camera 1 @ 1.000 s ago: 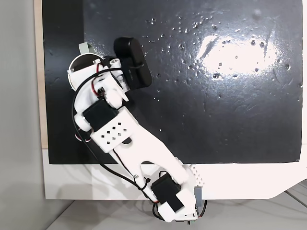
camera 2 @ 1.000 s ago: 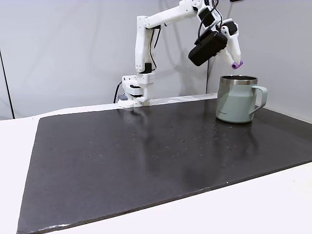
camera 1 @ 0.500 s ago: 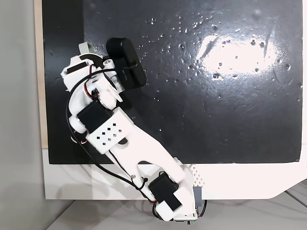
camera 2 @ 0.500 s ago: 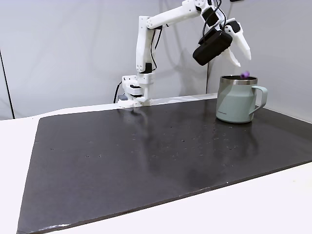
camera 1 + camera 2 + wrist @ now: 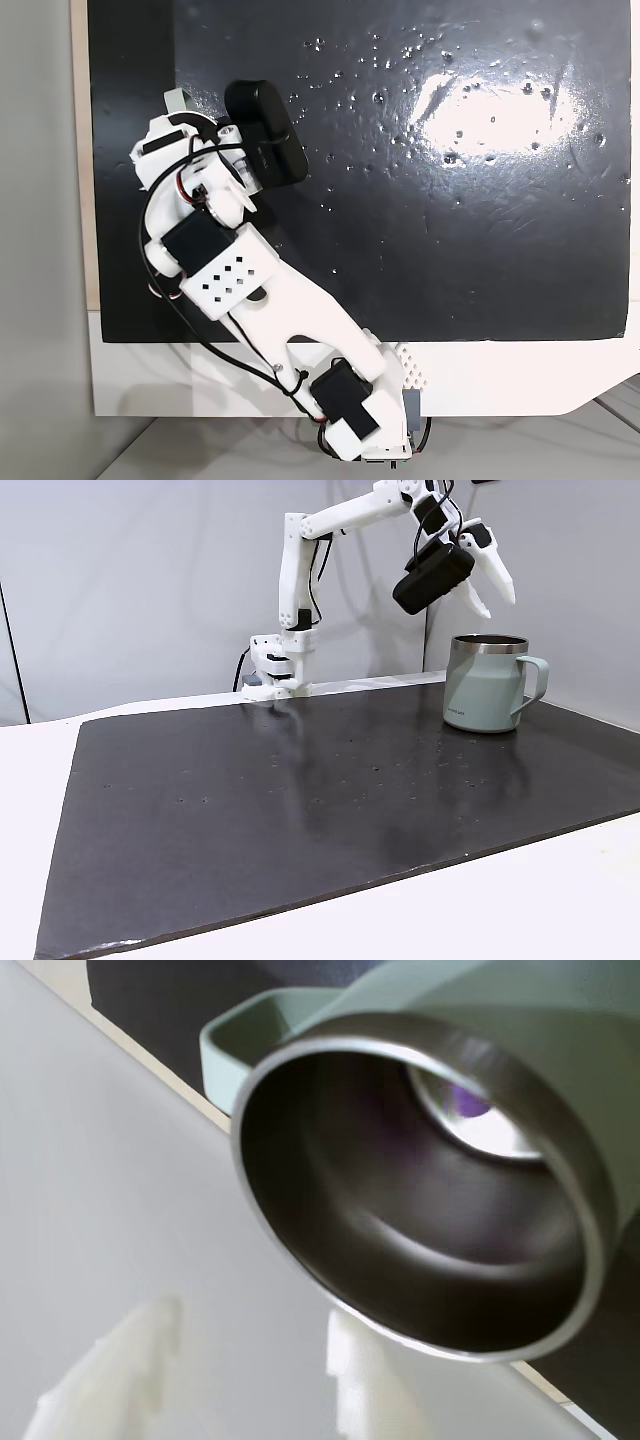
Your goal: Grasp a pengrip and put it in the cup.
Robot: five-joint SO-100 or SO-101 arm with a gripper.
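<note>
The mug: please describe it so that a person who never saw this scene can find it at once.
On the black mat, look to the far right end in a fixed view, below the arm's open white fingers. There stands the mug, upright, pale sage-green with a steel rim, its handle pointing right. Nothing else stands on the mat.

Looks like a lab bench setup: plain grey walls, a white table under a black mat, arm clamped at the edge.

A black mat lay flat on a white table, its surface glossy and speckled with small marks. A plain grey wall stood behind.
</note>
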